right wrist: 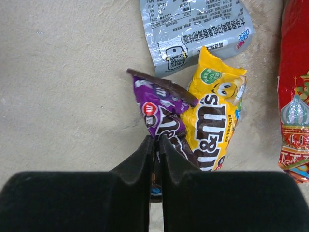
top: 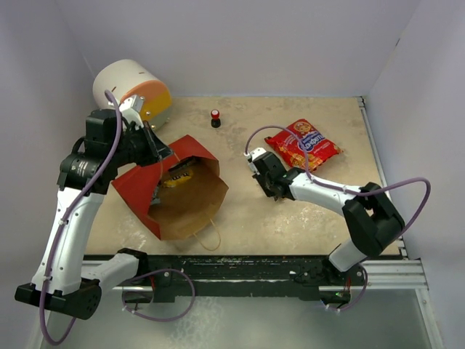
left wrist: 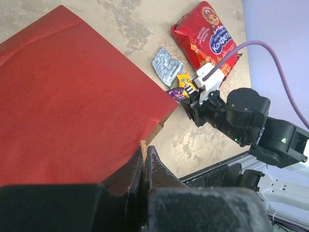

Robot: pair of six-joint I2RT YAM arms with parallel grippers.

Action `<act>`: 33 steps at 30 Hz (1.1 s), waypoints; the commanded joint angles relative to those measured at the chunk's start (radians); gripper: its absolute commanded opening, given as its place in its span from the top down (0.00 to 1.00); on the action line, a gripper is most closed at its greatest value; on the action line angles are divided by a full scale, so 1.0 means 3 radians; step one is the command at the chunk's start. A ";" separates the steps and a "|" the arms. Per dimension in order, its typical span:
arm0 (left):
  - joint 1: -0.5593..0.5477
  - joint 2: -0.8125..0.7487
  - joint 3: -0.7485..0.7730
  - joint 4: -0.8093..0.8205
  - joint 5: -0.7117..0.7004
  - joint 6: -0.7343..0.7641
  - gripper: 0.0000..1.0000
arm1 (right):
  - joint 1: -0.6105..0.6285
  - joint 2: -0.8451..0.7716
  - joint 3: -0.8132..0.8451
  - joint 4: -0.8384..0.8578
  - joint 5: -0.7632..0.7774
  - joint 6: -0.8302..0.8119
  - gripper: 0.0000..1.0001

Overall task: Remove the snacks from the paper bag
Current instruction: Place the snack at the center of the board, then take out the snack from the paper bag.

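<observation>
The red paper bag (top: 142, 190) lies on its side, its brown mouth facing the front right. My left gripper (top: 158, 150) is shut on one of the bag's twine handles, and the left wrist view shows the twine pinched between its fingers (left wrist: 143, 157). A yellow packet (top: 179, 174) shows inside the bag. The red chip bag (top: 304, 143) lies on the table at the right. My right gripper (right wrist: 157, 141) is shut on a purple-brown candy packet (right wrist: 161, 108), next to a yellow packet (right wrist: 212, 121) and a silver packet (right wrist: 193, 29) on the table.
A white cylinder with an orange-yellow face (top: 131, 91) lies at the back left. A small red-and-black knob (top: 216, 118) stands at the back middle. The bag's other twine handle (top: 211, 240) lies near the front edge. White walls close in the table on three sides.
</observation>
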 commanded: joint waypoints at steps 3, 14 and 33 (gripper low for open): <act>-0.0007 0.0042 -0.0002 0.0215 0.0111 -0.0100 1.00 | -0.0023 -0.0155 0.0077 -0.0014 0.0077 -0.0056 0.63; -0.0007 -0.0019 -0.0083 0.0216 0.0093 -0.0136 1.00 | 0.0011 -0.1128 -0.0174 0.0181 -0.1091 0.0144 0.47; -0.0007 -0.0010 -0.0093 0.0035 0.0149 -0.0340 1.00 | 0.1211 -0.0963 -0.0380 0.1723 -0.1923 -0.1146 0.45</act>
